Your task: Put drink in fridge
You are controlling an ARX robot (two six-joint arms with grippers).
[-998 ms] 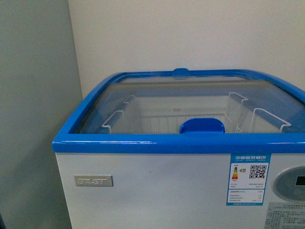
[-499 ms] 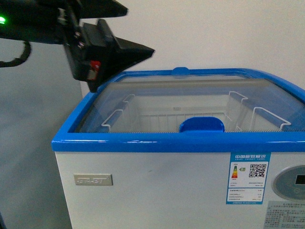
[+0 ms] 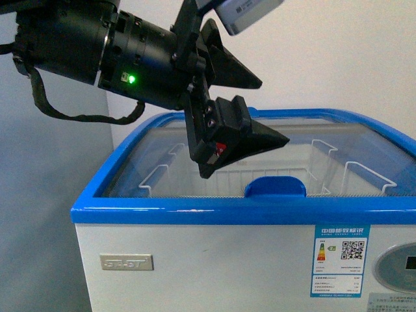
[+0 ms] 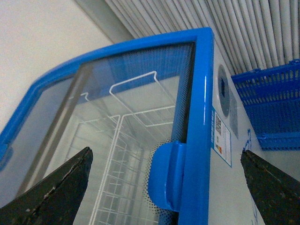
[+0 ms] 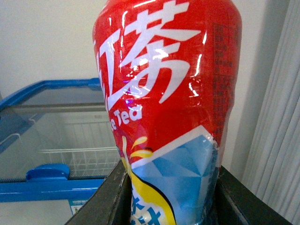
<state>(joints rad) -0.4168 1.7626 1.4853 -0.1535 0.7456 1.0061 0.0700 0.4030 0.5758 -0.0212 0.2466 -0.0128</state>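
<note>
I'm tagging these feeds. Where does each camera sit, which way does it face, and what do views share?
Front: robot's body, facing the white blue-rimmed chest cooler; open left tool shows above it.
Left wrist: left arm, looking along the glass lid; black fingertips show.
Right wrist: right arm, filled by the red-labelled plastic bottle in the right tool.
Shared: all show the lid's blue handle.

Glossy plastic wraps the drink (image 5: 168, 108); a smooth glass lid (image 3: 151, 144) tops the fridge (image 3: 227, 263).

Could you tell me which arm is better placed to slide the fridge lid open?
Left. The left gripper hangs open and empty over the fridge, its lid handle framed between the fingers; the right gripper is shut on the drink.
</note>
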